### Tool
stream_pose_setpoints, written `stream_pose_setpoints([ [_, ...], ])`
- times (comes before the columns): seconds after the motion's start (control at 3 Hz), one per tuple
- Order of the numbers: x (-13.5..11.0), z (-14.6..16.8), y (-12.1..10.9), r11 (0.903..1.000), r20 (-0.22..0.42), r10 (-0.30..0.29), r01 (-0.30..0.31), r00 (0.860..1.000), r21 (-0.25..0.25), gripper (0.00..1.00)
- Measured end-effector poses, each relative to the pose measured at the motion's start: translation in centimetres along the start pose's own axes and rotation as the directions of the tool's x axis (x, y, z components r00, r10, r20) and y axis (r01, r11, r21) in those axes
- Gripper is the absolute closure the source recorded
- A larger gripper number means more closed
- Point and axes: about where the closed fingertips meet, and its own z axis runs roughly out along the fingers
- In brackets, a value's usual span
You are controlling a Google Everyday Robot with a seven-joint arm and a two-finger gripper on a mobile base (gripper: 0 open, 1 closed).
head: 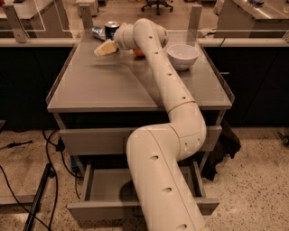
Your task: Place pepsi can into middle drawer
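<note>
The gripper [104,48] is seen in the upper left of the frame, held just above the grey table top [104,85] near its far edge. It is carried by the white arm [169,103], which rises from the bottom centre and crosses the table diagonally. The gripper is open, and nothing is held.

The pepsi can [111,30] — dark blue with a silver top — is stood upright at the far edge of the table, just above and slightly to the right of the gripper in the frame. Whether the two are touching cannot be told. A silvery object [97,32] is lying just to the left of the can. A white bowl [183,56] is set on the table to the right of the arm, and a small orange object [138,53] is partly hidden behind the arm's wrist.

Below the table top a closed grey drawer front [90,140] is seen. Under it, in the lower part of the frame, the middle drawer [99,209] is pulled out — its inside is largely covered by the arm. Dark cables [49,153] are trailed over the speckled floor at the lower left, and an office chair [156,5] is visible at the top edge.
</note>
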Motion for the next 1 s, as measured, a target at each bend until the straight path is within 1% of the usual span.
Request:
stream_pose_setpoints([
  [0.67, 0.37, 0.0, 0.44, 0.9997, -0.035, -0.022, 0.021, 0.999, -0.012, 0.0],
  [1.0, 0.39, 0.02, 0.48, 0.9997, -0.037, -0.023, 0.022, 0.999, -0.013, 0.0],
])
